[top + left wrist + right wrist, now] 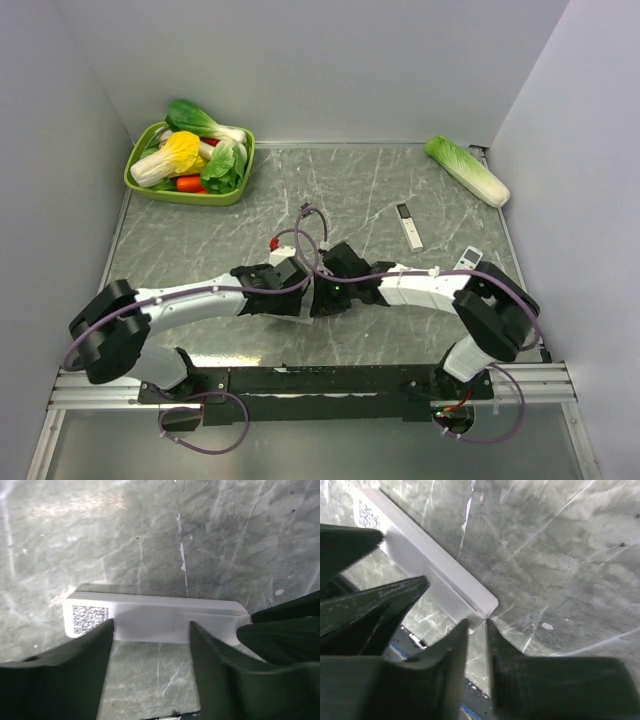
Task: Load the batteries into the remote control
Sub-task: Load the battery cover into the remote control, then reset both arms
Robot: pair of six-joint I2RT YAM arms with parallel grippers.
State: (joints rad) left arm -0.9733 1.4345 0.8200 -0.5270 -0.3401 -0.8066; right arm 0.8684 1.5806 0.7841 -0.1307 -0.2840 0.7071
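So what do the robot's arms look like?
The left arm and right arm are white tubes joined by chunky black joints, with purple cables looping over them. The left claw and right claw have dark wedge-shaped fingers.

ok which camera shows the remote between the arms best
Left wrist: the remote control lies broadside across the frame, QR label and cover seam clear. Right wrist shows it slanting, part hidden behind dark jaws. In the top view the arms cover it almost entirely.
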